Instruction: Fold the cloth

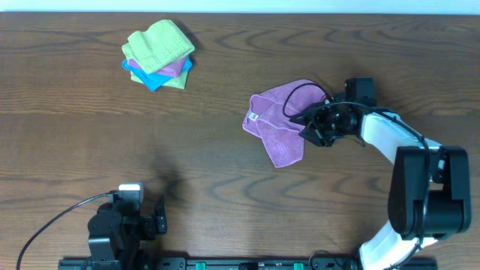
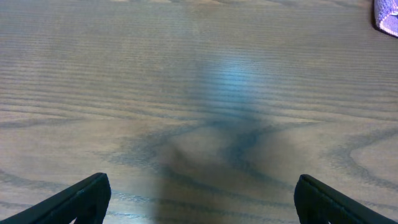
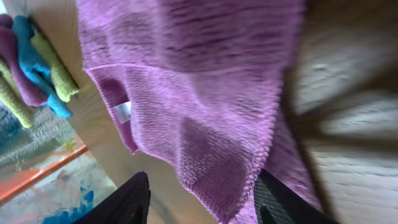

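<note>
Right now, the cloth point(image 1: 276, 120) lies right of centre in the overhead frame, rumpled, with one flap doubled over itself and a point trailing toward the bottom of the frame. Its white label point(image 1: 253, 116) sits at the left edge. Your right gripper point(image 1: 308, 129) is at the cloth's right edge, low over the table point(image 1: 75, 150), and a black cable point(image 1: 294, 99) loops across the fabric just above it.

From the right wrist camera you get what the overhead hides. The two fingers point(image 3: 134, 202) stand apart at the bottom of the frame with a hemmed corner of the cloth between them. A strip of bare wood shows between the left-of-frame finger and the fabric, so the jaws are not pinching it. That view also catches the label close up, left of centre.

Your left gripper point(image 2: 202, 180) is parked at the lower left of the overhead frame, well apart from the cloth. Its wrist camera shows both fingertips spread wide at the bottom corners, holding nothing, with only wood grain between them. A sliver of lilac fabric shows in the upper right corner.

A pile of cloths point(image 1: 159, 54) sits at the upper left of the overhead frame, lime-green on top with purple and blue beneath. The right wrist view sees it edge-on at its upper left.
</note>
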Robot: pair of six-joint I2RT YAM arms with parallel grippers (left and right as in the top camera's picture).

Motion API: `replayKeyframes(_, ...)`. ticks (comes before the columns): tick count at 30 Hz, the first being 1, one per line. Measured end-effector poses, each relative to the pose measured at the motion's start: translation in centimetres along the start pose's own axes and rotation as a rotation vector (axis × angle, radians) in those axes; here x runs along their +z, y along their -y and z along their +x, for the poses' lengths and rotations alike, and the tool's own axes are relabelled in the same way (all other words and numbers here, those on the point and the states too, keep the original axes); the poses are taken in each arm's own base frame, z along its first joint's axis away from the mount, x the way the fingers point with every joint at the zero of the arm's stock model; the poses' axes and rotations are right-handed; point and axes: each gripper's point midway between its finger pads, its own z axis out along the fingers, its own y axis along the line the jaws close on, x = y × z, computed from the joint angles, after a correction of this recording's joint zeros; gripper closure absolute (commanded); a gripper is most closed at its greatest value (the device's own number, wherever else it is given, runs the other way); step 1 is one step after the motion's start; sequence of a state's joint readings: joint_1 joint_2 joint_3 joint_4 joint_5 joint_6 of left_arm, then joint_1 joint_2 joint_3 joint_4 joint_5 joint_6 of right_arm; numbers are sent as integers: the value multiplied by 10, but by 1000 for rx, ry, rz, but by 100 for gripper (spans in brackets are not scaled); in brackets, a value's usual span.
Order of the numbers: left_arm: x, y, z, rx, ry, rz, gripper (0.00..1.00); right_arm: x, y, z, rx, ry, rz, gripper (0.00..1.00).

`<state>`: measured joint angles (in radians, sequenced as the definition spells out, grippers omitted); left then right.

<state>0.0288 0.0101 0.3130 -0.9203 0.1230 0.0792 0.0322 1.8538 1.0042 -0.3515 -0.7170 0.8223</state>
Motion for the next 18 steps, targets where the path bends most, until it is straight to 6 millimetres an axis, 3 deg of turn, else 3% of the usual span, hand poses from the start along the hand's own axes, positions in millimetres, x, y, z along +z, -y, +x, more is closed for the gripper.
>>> replayKeyframes(4, 0, 0, 0, 0, 0, 0, 5, 10, -6, 2, -15, -6, -12, 51)
replayKeyframes(13, 0, 0, 0, 0, 0, 0, 5, 21, 6, 7, 26, -36, 23, 51)
replayKeyframes(15, 0, 0, 0, 0, 0, 0, 4, 21, 10, 11, 43, -50, 39, 56)
replayKeyframes(18, 0, 0, 0, 0, 0, 0, 5, 20, 14, 15, 47, -63, 55, 75)
